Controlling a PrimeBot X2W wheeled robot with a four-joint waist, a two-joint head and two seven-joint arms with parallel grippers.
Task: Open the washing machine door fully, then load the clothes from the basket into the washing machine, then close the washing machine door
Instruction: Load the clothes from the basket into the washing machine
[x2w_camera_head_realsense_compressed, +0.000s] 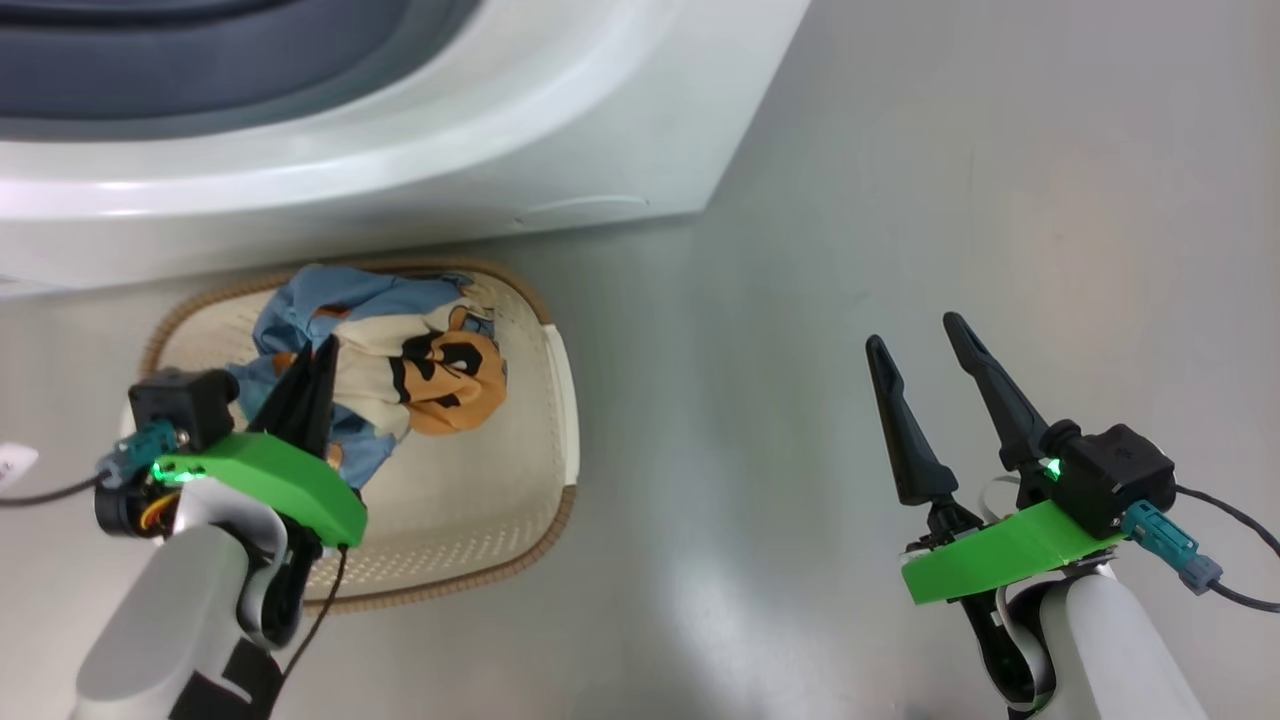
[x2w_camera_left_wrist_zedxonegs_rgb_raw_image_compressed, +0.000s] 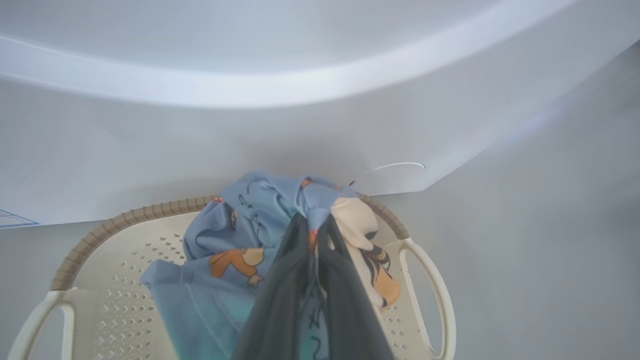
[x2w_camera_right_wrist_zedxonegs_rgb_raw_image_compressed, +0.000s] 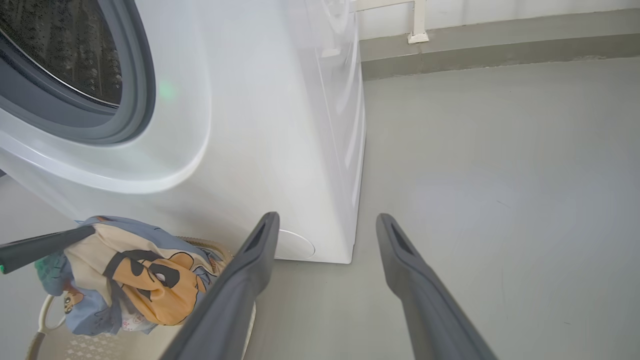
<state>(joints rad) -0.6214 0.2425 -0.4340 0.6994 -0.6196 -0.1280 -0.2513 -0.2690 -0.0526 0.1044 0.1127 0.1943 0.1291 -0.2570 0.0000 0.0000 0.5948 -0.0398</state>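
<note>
The light blue clothes (x2w_camera_head_realsense_compressed: 420, 370) with the orange and black face hang bunched over the cream basket (x2w_camera_head_realsense_compressed: 560, 400), which stands on the floor in front of the white washing machine (x2w_camera_head_realsense_compressed: 400, 170). My left gripper (x2w_camera_head_realsense_compressed: 325, 350) is shut on the clothes (x2w_camera_left_wrist_zedxonegs_rgb_raw_image_compressed: 235, 240) near their top, fingertips pinching a blue fold (x2w_camera_left_wrist_zedxonegs_rgb_raw_image_compressed: 312, 220). In the right wrist view the bundle (x2w_camera_right_wrist_zedxonegs_rgb_raw_image_compressed: 145, 270) is raised above the basket (x2w_camera_right_wrist_zedxonegs_rgb_raw_image_compressed: 50, 345). The machine's opening is uncovered, showing the grey gasket and steel drum (x2w_camera_right_wrist_zedxonegs_rgb_raw_image_compressed: 60, 45). The washing machine door is out of view. My right gripper (x2w_camera_head_realsense_compressed: 912, 331) stands open over bare floor.
Grey floor (x2w_camera_head_realsense_compressed: 900, 150) stretches to the right of the machine and basket. A round white flap (x2w_camera_right_wrist_zedxonegs_rgb_raw_image_compressed: 295, 245) sits at the machine's lower right corner. A wall skirting (x2w_camera_right_wrist_zedxonegs_rgb_raw_image_compressed: 500, 40) runs along the back. Cables trail from both wrists.
</note>
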